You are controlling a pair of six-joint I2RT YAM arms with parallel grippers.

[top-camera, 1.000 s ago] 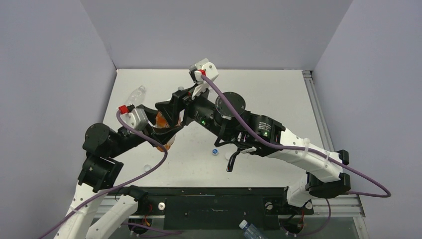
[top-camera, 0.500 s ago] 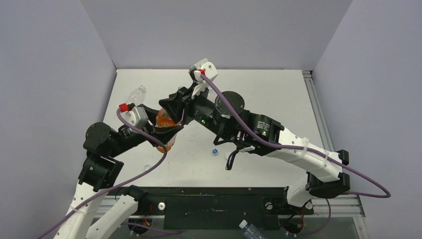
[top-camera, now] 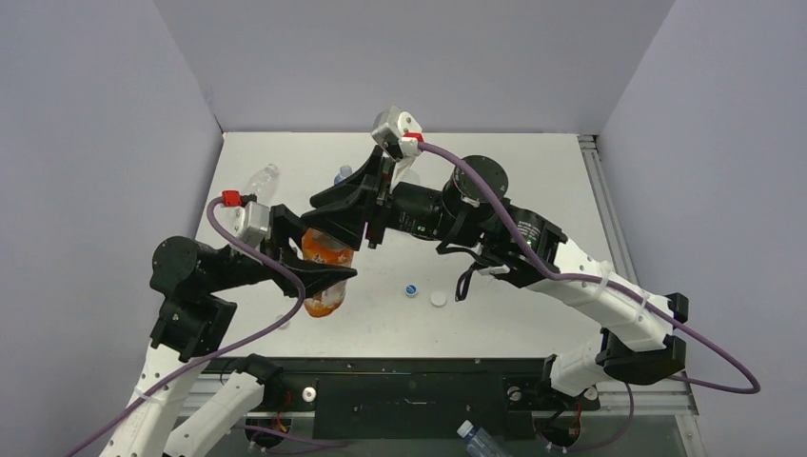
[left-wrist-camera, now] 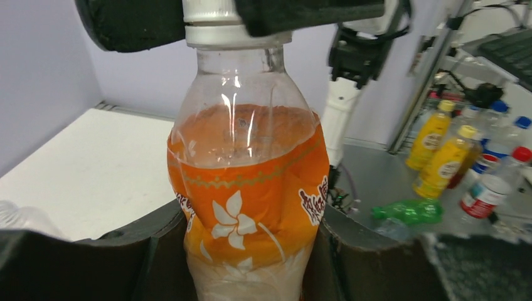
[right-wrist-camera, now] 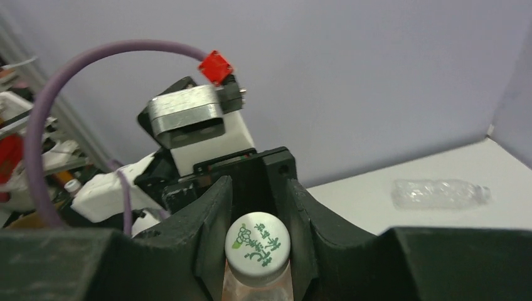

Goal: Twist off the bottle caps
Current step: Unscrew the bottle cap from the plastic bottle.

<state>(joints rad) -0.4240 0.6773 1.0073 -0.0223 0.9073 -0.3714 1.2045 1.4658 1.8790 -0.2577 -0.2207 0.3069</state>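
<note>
While the cap-twisting step was in hand, we recorded: left tool [left-wrist-camera: 251, 266] pinching the orange bottle [left-wrist-camera: 246, 182] upright; right tool [top-camera: 318, 226] clamped on its white cap [right-wrist-camera: 257, 246], seated on the neck. Two loose caps [top-camera: 438, 299] lay on the table [top-camera: 533, 190]. Next, we judged: rotate, then lift.

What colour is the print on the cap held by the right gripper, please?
Green print on a white cap, seen best in the right wrist view.

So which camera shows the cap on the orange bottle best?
The right wrist view: the cap faces it, green print showing. The left wrist view shows only its side at the top edge; the top view misses it.
</note>
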